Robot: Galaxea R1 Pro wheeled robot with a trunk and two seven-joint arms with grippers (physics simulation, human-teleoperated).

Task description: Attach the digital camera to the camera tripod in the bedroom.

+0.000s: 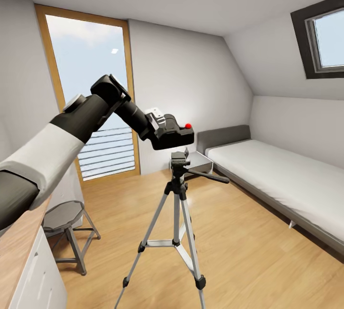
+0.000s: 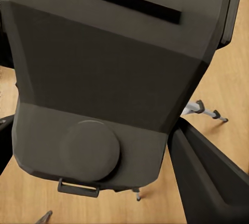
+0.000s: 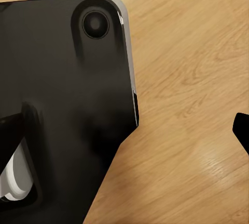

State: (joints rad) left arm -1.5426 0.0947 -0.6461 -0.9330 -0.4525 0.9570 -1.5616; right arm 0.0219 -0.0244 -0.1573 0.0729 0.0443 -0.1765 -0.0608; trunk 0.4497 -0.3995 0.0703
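The digital camera [image 1: 173,134] has a matt black, plastic-looking body with a glossy red button on top; in the left wrist view its casing [image 2: 111,73] looks dull charcoal and smooth. The camera tripod [image 1: 176,213] has brushed silver metal legs with a soft sheen, and matt black joints, feet and head. The floor [image 1: 239,251] is light wood with visible grain and a faint gloss. The bed [image 1: 286,180] is covered in smooth pale cloth over a grey upholstered frame. The counter [image 1: 19,247] has a warm wood top. The stool [image 1: 64,223] looks like dull grey metal.
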